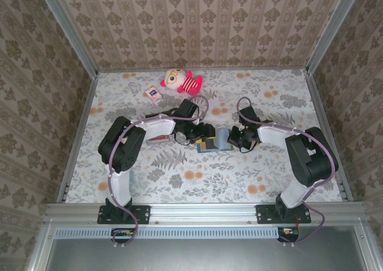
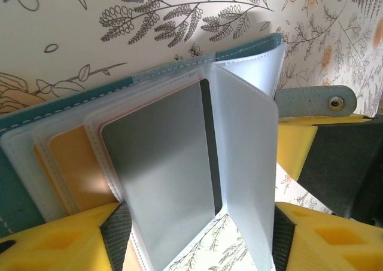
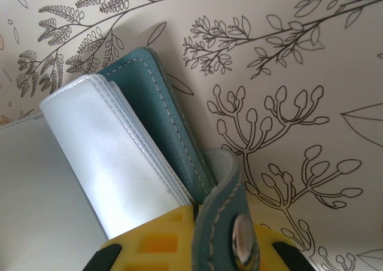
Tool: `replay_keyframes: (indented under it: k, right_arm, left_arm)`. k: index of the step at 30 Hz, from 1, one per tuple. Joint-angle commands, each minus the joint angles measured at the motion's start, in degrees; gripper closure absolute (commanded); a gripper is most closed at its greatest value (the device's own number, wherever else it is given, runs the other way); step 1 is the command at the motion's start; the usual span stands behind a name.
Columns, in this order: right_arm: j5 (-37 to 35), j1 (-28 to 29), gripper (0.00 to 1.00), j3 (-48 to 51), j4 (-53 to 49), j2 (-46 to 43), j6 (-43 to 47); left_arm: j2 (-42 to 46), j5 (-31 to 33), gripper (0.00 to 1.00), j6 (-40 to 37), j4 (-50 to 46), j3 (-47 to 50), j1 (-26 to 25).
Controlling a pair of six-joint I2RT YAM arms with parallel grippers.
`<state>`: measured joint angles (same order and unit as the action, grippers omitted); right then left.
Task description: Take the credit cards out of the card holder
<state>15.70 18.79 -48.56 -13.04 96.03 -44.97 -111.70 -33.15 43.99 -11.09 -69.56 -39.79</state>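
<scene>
card holder: open mid-tabletop, between both tools.
left wrist view: tan-orange card and grey card in clear sleeves; left tool released, astride them.
right wrist view: right tool clenched on the holder's teal edge, beside the snap strap.

Floral table: plush toy, small packet far side; card holder centre.

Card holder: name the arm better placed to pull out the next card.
Left. The left tool stands open around the sleeves of the card holder, grey card and orange card between its fingers. The right tool is shut on the teal cover, likely steadying it.
</scene>
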Motion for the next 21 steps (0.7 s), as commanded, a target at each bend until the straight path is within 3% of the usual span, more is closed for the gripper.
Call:
replay_keyframes:
  k: [1, 12, 21]
  right_arm:
    - [0.05, 0.85, 0.93, 0.16, -1.33, 1.78, 0.85]
    - [0.12, 0.81, 0.93, -0.4, -1.76, 0.24, 1.2]
    - [0.21, 0.93, 0.93, 0.13, -1.51, 0.32, 1.03]
  left_arm:
    - [1.14, -1.85, 0.34, -2.39, 0.26, -2.1, -1.21]
    - [1.42, 4.16, 0.3, -9.78, -10.59, -7.08, -2.68]
    - [-0.14, 5.31, 0.29, -12.9, -15.17, -10.84, -3.43]
